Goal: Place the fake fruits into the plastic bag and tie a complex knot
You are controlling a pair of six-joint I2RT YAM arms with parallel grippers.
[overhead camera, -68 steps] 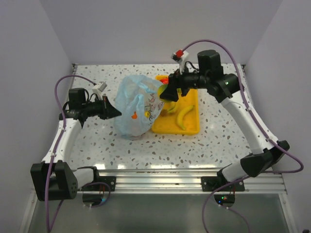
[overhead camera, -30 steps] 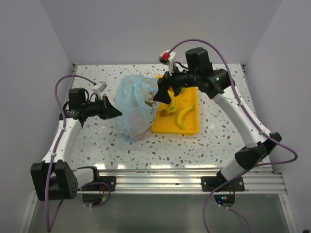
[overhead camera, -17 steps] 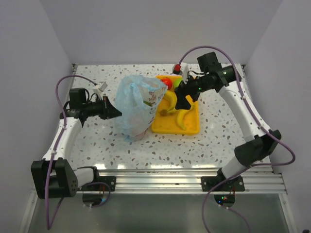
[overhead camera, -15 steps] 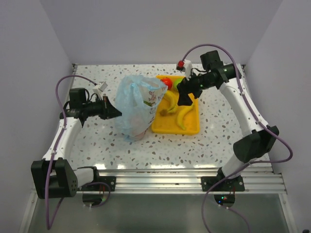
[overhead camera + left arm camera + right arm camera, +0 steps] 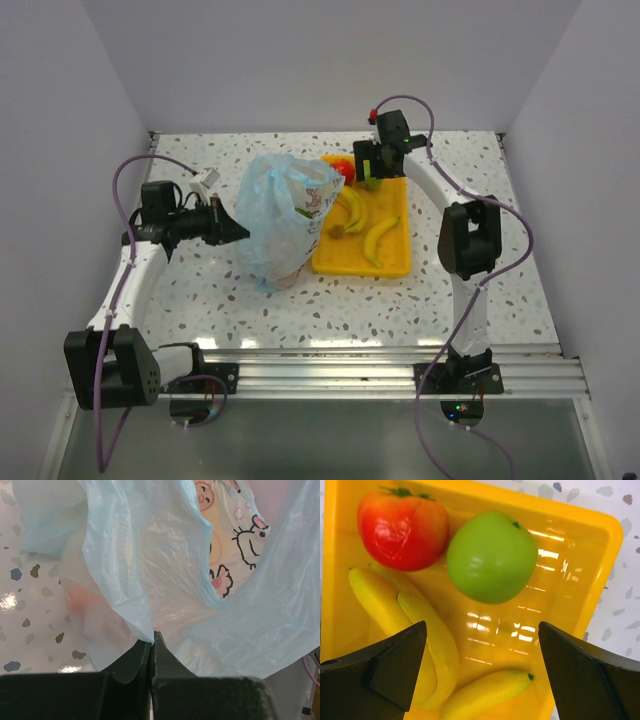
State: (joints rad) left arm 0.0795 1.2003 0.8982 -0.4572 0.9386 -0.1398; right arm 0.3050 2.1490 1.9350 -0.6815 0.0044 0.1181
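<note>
The light-blue plastic bag (image 5: 280,215) stands left of the yellow tray (image 5: 392,262), its mouth held up. My left gripper (image 5: 240,232) is shut on the bag's left edge; in the left wrist view the film (image 5: 165,570) is pinched at the tips of that gripper (image 5: 152,638), and an orange shape (image 5: 77,600) shows through it. My right gripper (image 5: 366,168) hovers open and empty over the tray's far end. Below this gripper (image 5: 481,625) lie a red tomato (image 5: 402,527), a round green fruit (image 5: 491,556) and two bananas (image 5: 415,630) (image 5: 485,695). No knot shows.
The yellow tray's rim (image 5: 600,560) runs close to the speckled table at the right. The bag leans against the tray's left side. White walls close in the table on three sides.
The right arm has pulled back from over the bag's mouth to above the tray's far end, its jaws open and pointing down. The left gripper and bag have stayed put.
</note>
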